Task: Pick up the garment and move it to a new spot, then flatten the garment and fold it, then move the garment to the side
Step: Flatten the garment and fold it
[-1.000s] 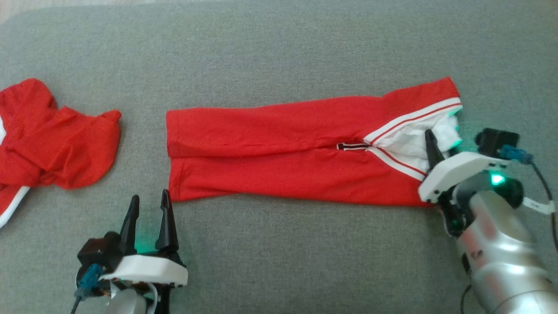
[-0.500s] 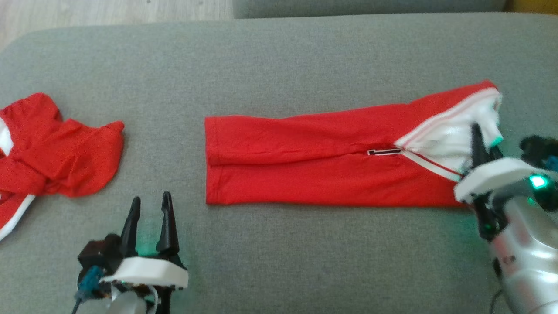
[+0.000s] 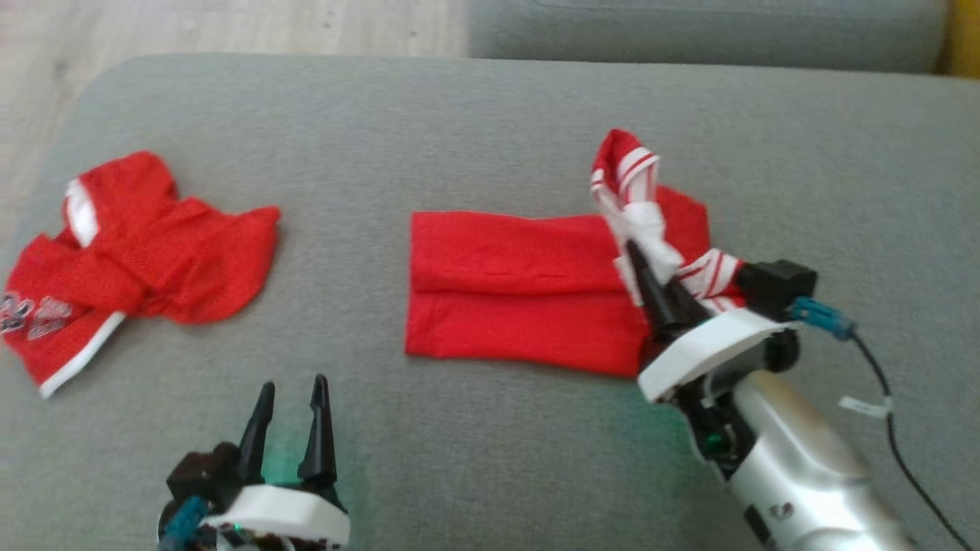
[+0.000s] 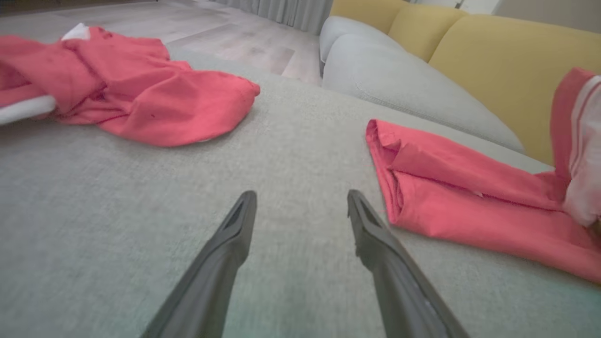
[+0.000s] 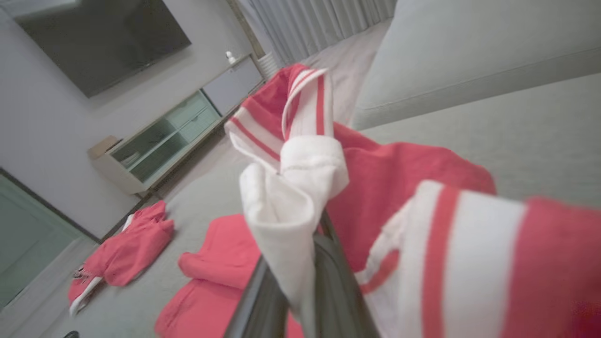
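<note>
garment (image 3: 521,298): red, on grey cushion (image 3: 490,459), about mid head view; left part lies flat, folded lengthwise, two layers showing at its left edge
striped end (image 3: 632,180): garment's right end, white with red stripes, raised off the cushion and bunched; red cloth just below it lifted too
right gripper (image 3: 637,256): fingers pressed together, pinching white cloth of the striped end; comes in from lower right, fingers pointing up-left in head view, silver forearm behind
right wrist view: white cloth wraps over the fingertips, tips hidden; striped band hangs at right, blurred
left gripper (image 3: 292,385): fingers spread, nothing between them; low over the cushion at lower left, near garment's lower-left corner but apart from it
left contact: not touching the cushion
heap (image 3: 145,252): second red garment, crumpled, white trim, some print at its lower left, unreadable; far left on the cushion, well apart from garment
floor (image 3: 230,23): pale wood, beyond the cushion, top left
back cushion (image 3: 689,30): grey, past the far edge
yellow cushion (image 4: 493,51): behind the grey ones, left wrist view
TV (image 5: 103,33): dark, on wall, right wrist view; cabinet (image 5: 169,136) below it
</note>
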### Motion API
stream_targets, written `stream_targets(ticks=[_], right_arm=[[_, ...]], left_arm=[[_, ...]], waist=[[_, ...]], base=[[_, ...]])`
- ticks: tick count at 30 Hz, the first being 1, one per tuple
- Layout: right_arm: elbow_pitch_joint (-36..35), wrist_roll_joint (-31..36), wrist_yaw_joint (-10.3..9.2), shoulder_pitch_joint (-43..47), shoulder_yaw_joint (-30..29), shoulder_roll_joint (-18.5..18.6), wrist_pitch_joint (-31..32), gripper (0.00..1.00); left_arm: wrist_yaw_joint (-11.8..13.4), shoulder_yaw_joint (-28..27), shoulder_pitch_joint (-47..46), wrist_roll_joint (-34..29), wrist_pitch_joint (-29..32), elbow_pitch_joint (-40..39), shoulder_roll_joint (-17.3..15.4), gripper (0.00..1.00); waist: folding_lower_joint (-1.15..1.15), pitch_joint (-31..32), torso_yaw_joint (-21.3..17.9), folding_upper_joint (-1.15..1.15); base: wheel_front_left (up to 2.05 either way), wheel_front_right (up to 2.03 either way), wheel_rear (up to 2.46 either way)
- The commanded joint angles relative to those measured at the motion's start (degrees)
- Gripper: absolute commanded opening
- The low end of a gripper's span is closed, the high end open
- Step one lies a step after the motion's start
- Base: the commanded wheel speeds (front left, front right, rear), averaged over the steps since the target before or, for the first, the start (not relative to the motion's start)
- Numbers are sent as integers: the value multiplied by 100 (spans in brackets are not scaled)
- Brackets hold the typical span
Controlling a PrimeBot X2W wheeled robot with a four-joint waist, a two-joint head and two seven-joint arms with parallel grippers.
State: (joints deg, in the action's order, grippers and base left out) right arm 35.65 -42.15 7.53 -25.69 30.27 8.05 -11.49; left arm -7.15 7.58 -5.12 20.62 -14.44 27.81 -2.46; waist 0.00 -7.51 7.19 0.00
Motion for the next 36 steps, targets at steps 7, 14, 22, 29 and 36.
stream_targets(ticks=[7, 14, 22, 29, 36], right_arm=[[-16, -392, -4, -363, 624, -331, 0, 0], [570, -461, -4, -729, 840, -456, -169, 22], [632, -561, -4, -888, 827, -507, -341, 100], [311, 523, -4, -479, -655, -357, -349, 100], [-137, 1988, -4, 267, -2130, -431, -350, 100]], left_arm=[[-30, 160, -5, -44, -56, -101, -42, 100], [-32, 518, -71, 126, -56, -86, -42, 100], [-12, 444, -97, 51, -56, -86, -42, 100], [30, 214, -121, -80, -56, -172, -42, 100], [184, -89, -139, -356, -56, -298, -42, 100]], waist=[[0, 80, 620, 0], [0, -13, 972, 0], [0, 39, 684, 0], [0, 194, 134, 0], [0, 354, -316, 0]], base=[[0, 0, 0], [0, 0, 0], [0, 0, 0], [0, 0, 0], [0, 0, 0]])
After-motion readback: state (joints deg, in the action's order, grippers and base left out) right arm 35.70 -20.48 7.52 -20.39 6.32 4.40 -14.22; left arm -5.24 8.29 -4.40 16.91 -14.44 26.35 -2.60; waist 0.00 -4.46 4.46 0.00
